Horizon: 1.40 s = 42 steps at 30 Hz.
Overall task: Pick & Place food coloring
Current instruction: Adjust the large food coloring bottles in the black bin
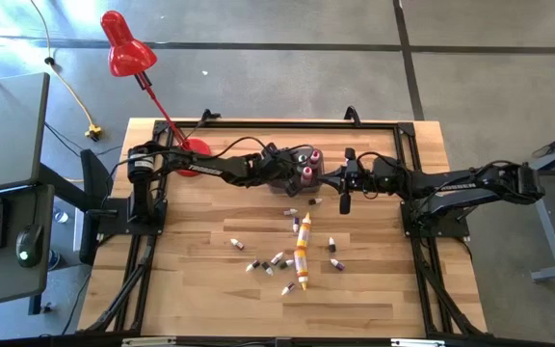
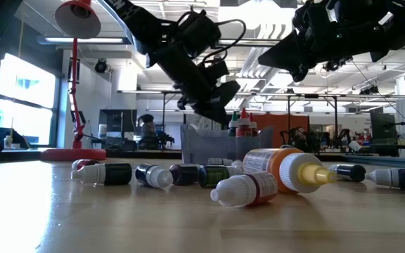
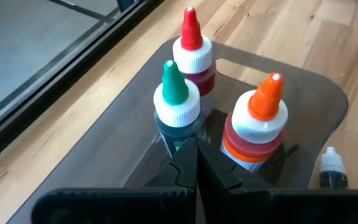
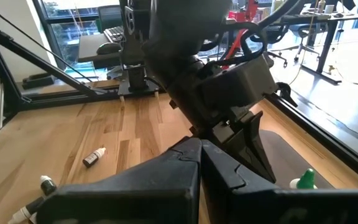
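Three upright bottles (image 3: 182,102) with conical caps stand in the smooth grey tub (image 3: 312,99); other small plastic bottles (image 1: 302,253) lie scattered on the wood-grain table (image 1: 200,289). My left gripper (image 3: 197,165) hangs clenched, empty, above the tub. My right gripper (image 1: 344,204), clenched and empty, hovers beside it.

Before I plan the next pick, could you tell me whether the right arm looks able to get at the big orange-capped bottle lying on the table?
Probably yes. The bottle lies in the open among small bottles, nothing above it. The right gripper, shut, hangs nearby, while the left gripper is over the tub.
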### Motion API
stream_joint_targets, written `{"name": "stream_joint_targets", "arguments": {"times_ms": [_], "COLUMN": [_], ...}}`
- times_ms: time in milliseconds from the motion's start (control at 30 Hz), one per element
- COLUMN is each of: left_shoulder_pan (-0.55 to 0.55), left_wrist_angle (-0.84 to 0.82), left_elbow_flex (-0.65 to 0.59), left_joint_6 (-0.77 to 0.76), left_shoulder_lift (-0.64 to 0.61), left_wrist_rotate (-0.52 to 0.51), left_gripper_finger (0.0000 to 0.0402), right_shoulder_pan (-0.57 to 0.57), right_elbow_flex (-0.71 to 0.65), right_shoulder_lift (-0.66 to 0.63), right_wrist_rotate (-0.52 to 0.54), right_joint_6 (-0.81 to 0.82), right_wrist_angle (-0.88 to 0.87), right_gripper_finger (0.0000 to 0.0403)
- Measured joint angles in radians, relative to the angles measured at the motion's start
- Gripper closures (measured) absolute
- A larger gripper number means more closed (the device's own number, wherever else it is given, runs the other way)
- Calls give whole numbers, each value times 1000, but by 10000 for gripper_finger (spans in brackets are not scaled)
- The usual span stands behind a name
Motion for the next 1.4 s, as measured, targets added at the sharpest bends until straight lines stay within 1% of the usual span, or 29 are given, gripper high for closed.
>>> {"name": "stream_joint_targets", "arguments": {"times_ms": [67, 200, 433, 700, 933, 1067, 1167, 1300, 1400], "left_shoulder_pan": [1, -1, 1, 15, 54, 56, 54, 52, 36], "left_wrist_angle": [-10, -3, 102, 148, 154, 159, 201, 173, 126], "left_elbow_flex": [0, 1, 0, 0, 0, 0, 1, 0, 0], "left_joint_6": [-3, -24, -27, -26, -27, -27, -28, -31, -27], "left_shoulder_lift": [0, 33, 117, 116, 116, 116, 133, 135, 129], "left_wrist_rotate": [20, 21, 42, 15, 26, 50, 52, 75, 31], "left_gripper_finger": [401, 401, 401, 401, 401, 401, 401, 401, 401], "right_shoulder_pan": [0, 0, 0, 0, 0, 0, 0, 0, 0], "right_elbow_flex": [0, 0, 0, 0, 0, 0, 0, 0, 0], "right_shoulder_lift": [0, 0, 0, 0, 0, 0, 0, 0, 0], "right_wrist_rotate": [0, -1, 0, 0, 0, 0, 0, 0, 0], "right_joint_6": [1, -2, 1, 0, -4, -10, -22, -21, -23], "right_wrist_angle": [0, 0, 0, 0, 0, 0, 0, -1, -2], "right_gripper_finger": [401, 402, 402, 402, 402, 402, 402, 402, 402]}}
